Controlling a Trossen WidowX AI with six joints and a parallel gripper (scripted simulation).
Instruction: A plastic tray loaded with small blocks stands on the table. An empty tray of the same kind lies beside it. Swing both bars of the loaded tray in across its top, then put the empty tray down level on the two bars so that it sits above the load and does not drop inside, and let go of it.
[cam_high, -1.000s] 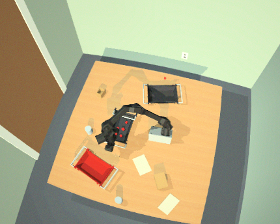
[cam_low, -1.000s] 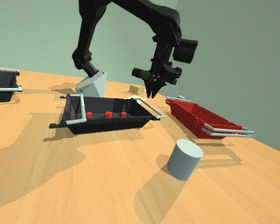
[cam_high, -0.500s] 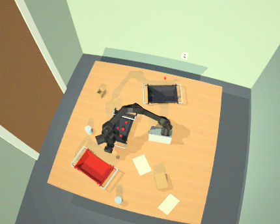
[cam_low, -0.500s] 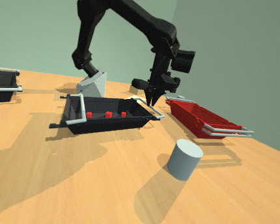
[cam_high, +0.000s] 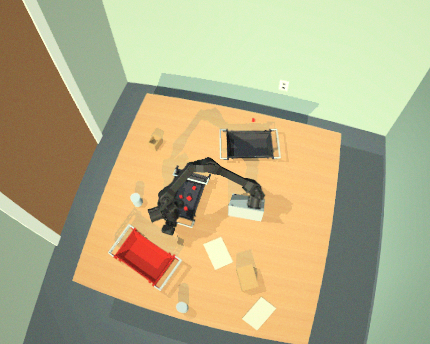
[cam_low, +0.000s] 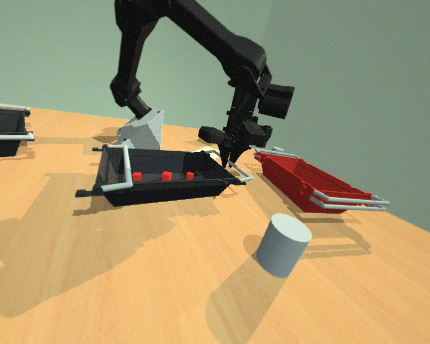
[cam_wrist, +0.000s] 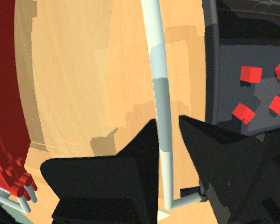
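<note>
The loaded black tray holds several small red blocks. One wire bar lies in across its top. The other bar sticks out past the end nearer the red tray. My gripper is slightly open, its fingers on either side of that outer bar, with a gap to the right finger. The hand hides the fingertips in the top view. An empty black tray stands apart, bars outward.
An empty red tray stands close to the loaded tray's outer-bar end. Pale cylinders, a tan box, a small brown block and paper sheets are around.
</note>
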